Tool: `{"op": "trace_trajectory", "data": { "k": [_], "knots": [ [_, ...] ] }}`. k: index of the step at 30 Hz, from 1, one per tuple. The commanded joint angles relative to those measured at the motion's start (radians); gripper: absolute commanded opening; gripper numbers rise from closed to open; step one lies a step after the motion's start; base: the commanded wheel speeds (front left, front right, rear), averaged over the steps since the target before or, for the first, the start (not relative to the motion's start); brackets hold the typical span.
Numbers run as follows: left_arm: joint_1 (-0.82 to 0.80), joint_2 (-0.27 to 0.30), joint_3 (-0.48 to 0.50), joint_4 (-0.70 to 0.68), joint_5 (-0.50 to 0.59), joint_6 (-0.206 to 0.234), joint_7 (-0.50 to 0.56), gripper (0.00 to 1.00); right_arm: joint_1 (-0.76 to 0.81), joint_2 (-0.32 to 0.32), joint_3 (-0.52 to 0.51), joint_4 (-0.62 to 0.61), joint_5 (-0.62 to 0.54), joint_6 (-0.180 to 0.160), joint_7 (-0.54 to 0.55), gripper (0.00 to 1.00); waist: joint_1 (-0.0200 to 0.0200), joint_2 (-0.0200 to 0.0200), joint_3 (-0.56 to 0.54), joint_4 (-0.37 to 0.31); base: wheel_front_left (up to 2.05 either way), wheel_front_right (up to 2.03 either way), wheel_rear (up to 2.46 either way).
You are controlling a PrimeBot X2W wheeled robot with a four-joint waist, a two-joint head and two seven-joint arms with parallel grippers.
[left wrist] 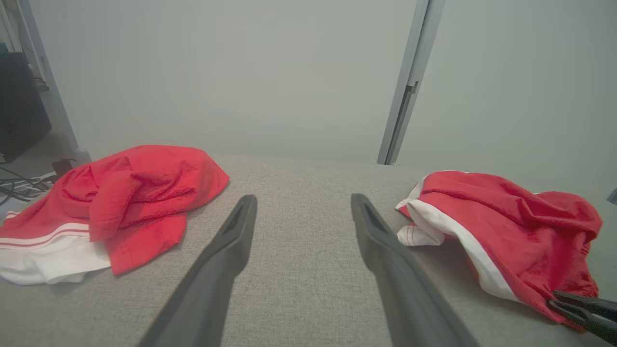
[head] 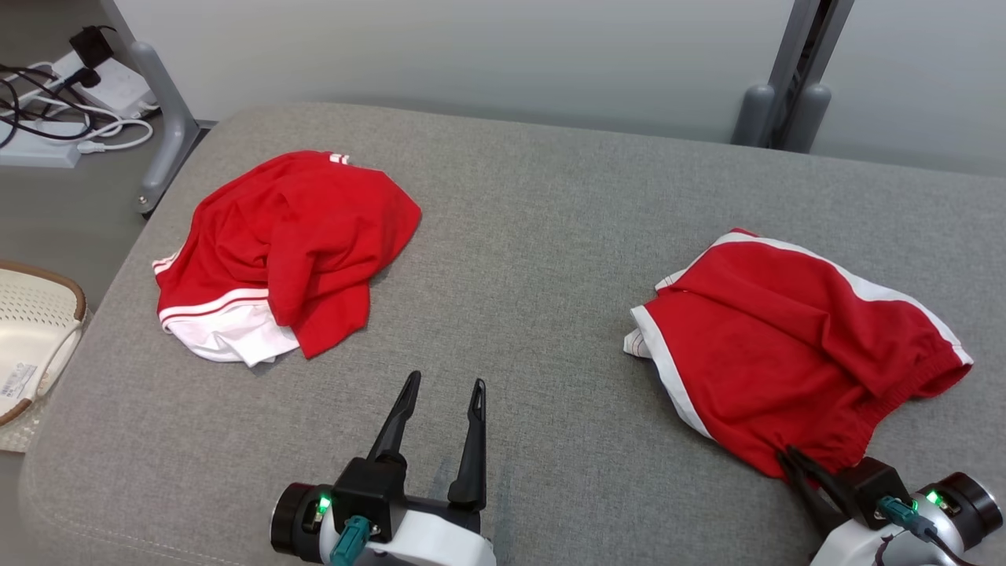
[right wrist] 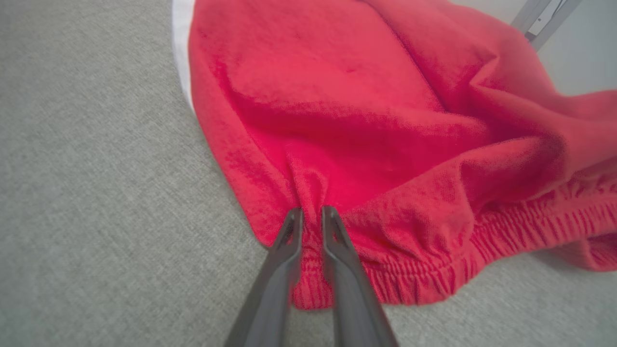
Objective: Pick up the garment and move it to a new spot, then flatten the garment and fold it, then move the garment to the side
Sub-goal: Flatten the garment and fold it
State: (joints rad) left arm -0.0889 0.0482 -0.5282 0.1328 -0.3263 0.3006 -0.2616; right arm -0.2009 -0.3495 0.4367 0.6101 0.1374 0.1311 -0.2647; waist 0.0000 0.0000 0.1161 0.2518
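Red shorts (head: 786,346), white side stripes

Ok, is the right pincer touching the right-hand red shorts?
Touching. The right wrist view shows the right pincer closed on a fold of the red shorts at the waistband.

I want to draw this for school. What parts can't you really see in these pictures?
Head view: the left red garment is crumpled, so its own folds hide its shape.
Head view: the white basket is cut off by the left edge; its label is too small to read.
Right wrist view: the right gripper pinches the right red garment's waistband; bunched cloth hides how deep the hold goes.
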Motion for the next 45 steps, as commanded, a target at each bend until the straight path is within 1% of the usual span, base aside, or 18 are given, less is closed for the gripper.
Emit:
{"op": "trace_trajectory", "data": {
  "k": [1,6,11,16,21,23,24,27,29,31,36,38,39,41,43,44,45],
  "knots": [
    [0.004,0.004,-0.002,0.007,0.0,-0.007,-0.003,1.0,-0.002,-0.005,0.003,0.008,0.014,-0.001,0.001,0.0,0.0,0.0,-0.015,0.006,0.0,0.0,0.0],
    [0.025,0.004,0.02,0.034,0.006,-0.029,-0.003,1.0,0.011,0.022,0.028,-0.01,0.063,0.0,0.001,0.0,0.0,0.0,-0.068,0.005,0.0,0.0,0.0],
    [0.052,0.004,0.053,0.043,0.001,-0.06,-0.003,1.0,-0.005,0.062,0.077,-0.056,0.107,0.0,0.0,0.0,0.0,0.0,-0.117,-0.003,0.0,0.0,0.0],
    [0.065,0.004,0.087,0.044,-0.012,-0.075,-0.003,1.0,-0.075,0.093,0.151,-0.132,0.161,0.0,0.0,0.0,0.0,0.0,-0.144,-0.017,0.0,0.0,0.0],
    [0.072,0.004,0.121,0.039,-0.017,-0.088,-0.003,1.0,-0.189,0.133,0.206,-0.22,0.257,0.0,0.0,0.0,0.0,0.0,-0.166,-0.031,0.0,0.0,0.0],
    [0.077,0.004,0.13,0.037,-0.02,-0.09,-0.003,1.0,-0.233,0.142,0.207,-0.258,0.298,0.0,0.0,0.0,0.0,0.0,-0.173,-0.035,0.0,0.0,0.0],
    [0.077,0.004,0.13,0.037,-0.02,-0.09,-0.003,1.0,-0.233,0.142,0.207,-0.258,0.298,0.0,0.0,0.0,0.0,0.0,-0.173,-0.035,0.0,0.0,0.0],
    [0.081,0.004,0.142,0.037,-0.018,-0.095,-0.003,1.0,-0.284,0.137,0.179,-0.311,0.368,0.0,0.0,0.0,0.0,0.0,-0.181,-0.042,0.0,0.0,0.0],
    [0.083,0.004,0.147,0.037,-0.018,-0.097,-0.003,1.0,-0.299,0.123,0.141,-0.338,0.418,0.0,0.0,0.0,0.0,0.0,-0.185,-0.046,0.0,0.0,0.0],
    [0.09,0.004,0.151,0.037,-0.02,-0.099,-0.003,1.0,-0.297,0.093,0.098,-0.349,0.462,0.0,0.0,0.0,0.0,0.0,-0.188,-0.047,0.0,0.0,0.0],
    [0.093,0.004,0.152,0.032,-0.02,-0.1,-0.003,1.0,-0.241,-0.038,0.014,-0.295,0.481,0.0,0.0,0.0,0.0,0.0,-0.18,-0.046,0.0,0.0,0.0],
    [0.091,0.004,0.15,0.032,-0.015,-0.097,-0.003,1.0,-0.214,-0.079,-0.014,-0.245,0.513,0.0,0.0,0.0,0.0,0.0,-0.169,-0.05,0.0,0.0,0.0],
    [0.088,0.004,0.148,0.034,-0.011,-0.097,-0.003,1.0,-0.204,-0.11,-0.014,-0.215,0.508,0.0,0.0,0.0,0.0,0.0,-0.163,-0.051,0.0,0.0,0.0],
    [0.082,0.004,0.142,0.035,-0.007,-0.094,-0.003,1.0,-0.177,-0.141,-0.006,-0.144,0.548,0.0,0.0,0.0,0.0,0.0,-0.152,-0.055,0.0,0.0,0.0],
    [0.075,0.004,0.136,0.037,-0.005,-0.092,-0.003,1.0,-0.166,-0.182,-0.016,-0.063,0.559,0.0,0.0,0.0,0.0,0.0,-0.141,-0.058,0.0,0.0,0.0],
    [0.068,0.004,0.13,0.036,-0.003,-0.089,-0.003,1.0,-0.15,-0.191,-0.032,0.023,0.586,0.0,0.0,0.0,0.0,0.0,-0.134,-0.061,0.0,0.0,0.0],
    [0.065,0.004,0.126,0.037,-0.002,-0.088,-0.003,1.0,-0.141,-0.199,-0.039,0.077,0.591,0.0,0.0,0.0,0.0,0.0,-0.131,-0.062,0.0,0.0,0.0]
  ]
}}
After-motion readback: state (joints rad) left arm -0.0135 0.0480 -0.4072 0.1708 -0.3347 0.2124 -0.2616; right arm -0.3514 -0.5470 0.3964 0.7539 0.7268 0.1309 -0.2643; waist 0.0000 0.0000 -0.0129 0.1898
